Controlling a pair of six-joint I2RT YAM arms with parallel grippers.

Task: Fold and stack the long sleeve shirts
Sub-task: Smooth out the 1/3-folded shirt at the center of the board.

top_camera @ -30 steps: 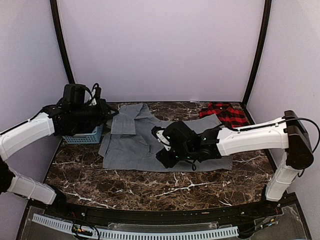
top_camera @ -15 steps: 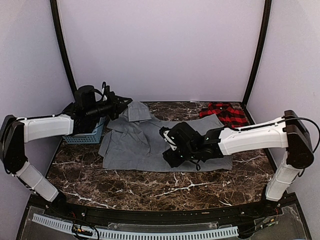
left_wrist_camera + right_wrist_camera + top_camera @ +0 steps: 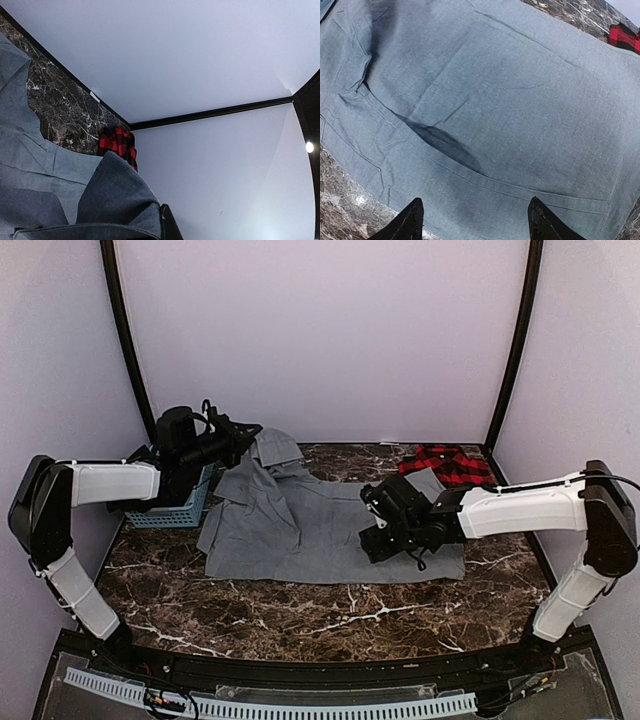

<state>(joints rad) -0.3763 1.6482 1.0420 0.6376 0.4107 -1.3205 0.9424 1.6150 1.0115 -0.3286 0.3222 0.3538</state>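
Observation:
The grey long sleeve shirt [image 3: 320, 525] lies spread across the middle of the marble table. Its back-left part is pulled up off the table, and my left gripper [image 3: 245, 435] is shut on that raised cloth. In the left wrist view the pinched grey fold [image 3: 115, 195] bulges beside one dark finger [image 3: 170, 225]. My right gripper [image 3: 385, 538] hovers low over the shirt's right half, open, with nothing between its fingertips [image 3: 412, 217]; only flat grey cloth [image 3: 495, 100] shows below. The red-and-black plaid shirt [image 3: 450, 465] lies crumpled at the back right corner.
A light blue basket [image 3: 172, 510] stands at the table's left edge under my left arm. Black frame posts [image 3: 128, 350] rise at both back corners against pale walls. Bare marble [image 3: 330, 615] runs along the front of the shirt.
My left gripper has swung toward the back and right, lifting the shirt's back-left part off the table. My right arm has slid right across the shirt, its jaws slightly wider.

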